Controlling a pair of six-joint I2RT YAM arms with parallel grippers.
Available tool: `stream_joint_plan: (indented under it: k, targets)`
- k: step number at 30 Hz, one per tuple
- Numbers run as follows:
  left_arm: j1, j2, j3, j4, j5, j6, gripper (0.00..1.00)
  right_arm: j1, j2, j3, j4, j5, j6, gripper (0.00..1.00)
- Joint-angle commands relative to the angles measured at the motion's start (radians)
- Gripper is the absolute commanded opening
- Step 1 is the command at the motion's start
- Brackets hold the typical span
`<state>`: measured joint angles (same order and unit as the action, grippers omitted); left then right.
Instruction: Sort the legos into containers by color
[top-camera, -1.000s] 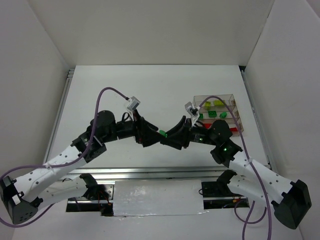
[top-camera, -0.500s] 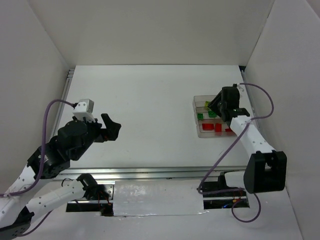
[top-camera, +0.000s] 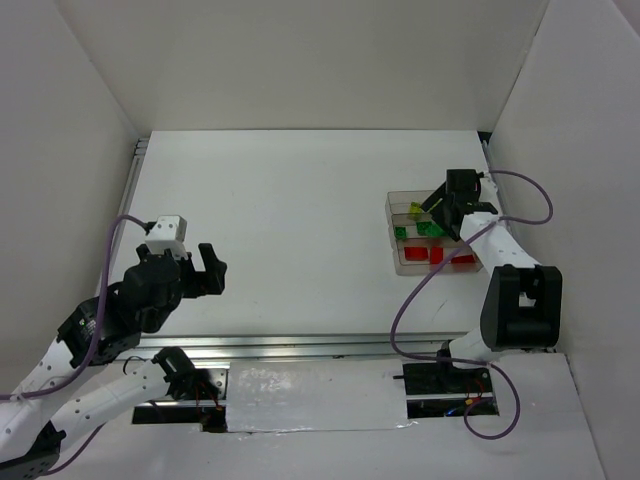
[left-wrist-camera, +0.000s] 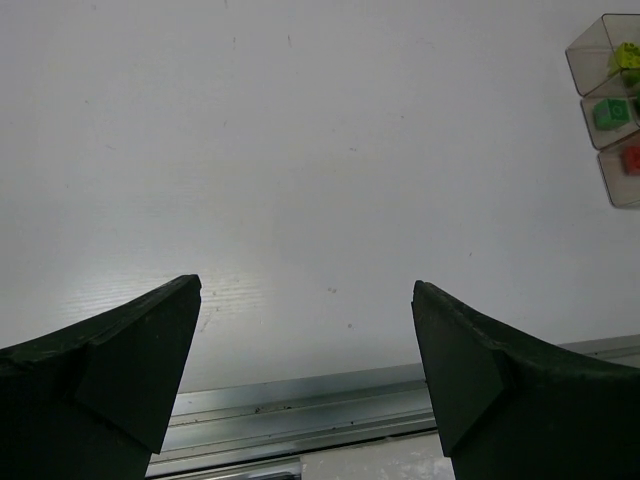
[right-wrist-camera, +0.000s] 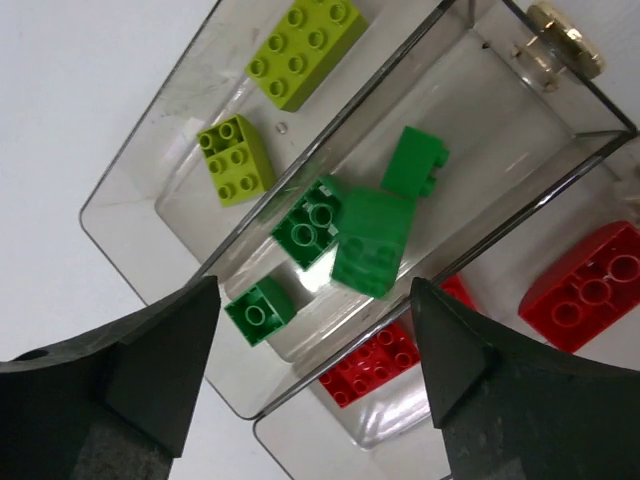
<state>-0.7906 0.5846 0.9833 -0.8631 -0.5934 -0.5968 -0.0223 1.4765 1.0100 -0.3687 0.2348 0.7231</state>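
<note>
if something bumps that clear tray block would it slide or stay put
Probably slides: the tray block looks like thin clear plastic on a smooth white table, with nothing visibly fixing it. Likely stiff, not floppy, since its walls stand straight. The few small green bricks and others inside probably add little weight.

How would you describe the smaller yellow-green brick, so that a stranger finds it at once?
On the right side of the white table stands a block of three clear trays. In the farthest tray, take the shorter, squarer yellow-green brick. Its yellow-green neighbour is clearly longer, and the other trays hold green and red.
</note>
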Motion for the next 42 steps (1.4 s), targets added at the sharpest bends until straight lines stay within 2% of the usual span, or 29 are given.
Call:
stream_joint_plan:
  k: [1,3,6,9,10,13,14,15,17,20,26,32,36,42]
  targets:
    - [0.001,0.000,-0.005,0.033,-0.009,0.032,1.00,-0.005,0.001,0.047,-0.007,0.037,0.003,0.85]
    - [0.001,0.001,-0.003,0.033,-0.013,0.029,0.99,-0.005,-0.004,0.045,0.000,0.031,-0.010,0.95]
    - [0.001,0.007,-0.006,0.036,-0.020,0.029,1.00,-0.005,-0.016,0.064,-0.024,0.014,-0.019,0.98]
    - [0.002,0.037,0.015,0.003,-0.078,-0.026,0.99,0.018,-0.123,0.039,-0.033,-0.025,-0.071,1.00]
    - [0.002,0.064,0.024,-0.019,-0.150,-0.053,1.00,0.066,-0.216,0.017,-0.038,-0.025,-0.095,1.00]
    - [0.031,0.121,0.080,-0.115,-0.250,-0.173,0.99,0.142,-0.411,-0.010,-0.094,-0.057,-0.196,1.00]
    - [0.051,0.129,0.104,-0.128,-0.258,-0.201,1.00,0.213,-0.456,-0.008,-0.120,-0.052,-0.217,1.00]
    - [0.060,0.136,0.118,-0.132,-0.263,-0.204,1.00,0.258,-0.549,-0.001,-0.181,-0.004,-0.228,1.00]
    - [0.080,0.147,0.153,-0.131,-0.281,-0.204,0.99,0.382,-0.634,0.012,-0.240,0.061,-0.231,1.00]
    - [0.086,0.165,0.213,-0.126,-0.296,-0.178,1.00,0.468,-0.777,0.045,-0.355,0.110,-0.221,1.00]
    - [0.087,0.127,0.262,-0.142,-0.365,-0.098,0.99,0.475,-1.007,0.180,-0.586,0.058,-0.304,1.00]
    - [0.087,0.014,0.265,-0.238,-0.405,-0.116,0.99,0.475,-1.110,0.301,-0.761,0.026,-0.356,1.00]
    - [0.085,-0.035,0.298,-0.335,-0.424,-0.188,0.99,0.481,-1.147,0.294,-0.808,0.083,-0.364,1.00]
    - [0.087,-0.126,0.269,-0.349,-0.391,-0.181,1.00,0.481,-1.177,0.277,-0.811,0.072,-0.346,1.00]
